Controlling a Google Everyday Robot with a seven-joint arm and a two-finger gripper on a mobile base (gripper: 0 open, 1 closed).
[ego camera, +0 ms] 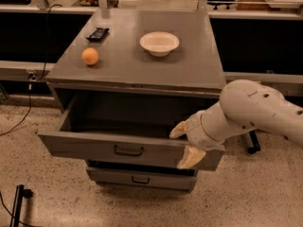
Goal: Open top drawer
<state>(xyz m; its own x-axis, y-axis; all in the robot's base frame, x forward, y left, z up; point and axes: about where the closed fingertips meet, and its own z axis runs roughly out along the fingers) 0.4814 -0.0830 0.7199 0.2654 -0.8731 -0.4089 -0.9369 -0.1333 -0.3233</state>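
The top drawer (90, 147) is a grey metal drawer with a tall front panel and a small dark centre handle (129, 151). It stands pulled well out of the grey cabinet (194, 72), and its deep box looks dark inside. My gripper (184, 143) is at the right part of the drawer's front. One pale finger (179, 129) reaches over the top edge into the box. The other finger (190, 157) lies against the outside of the panel. The fingers are open around the front panel. My white arm (251, 110) comes in from the right.
A shallower grey drawer (137, 178) sits closed below. On the cabinet top lie an orange (90, 56), a white bowl (159, 43) and a black object (97, 33). A cable (21, 119) and a black post (18, 200) are on the floor at left, and a dark leg (253, 143) is at right.
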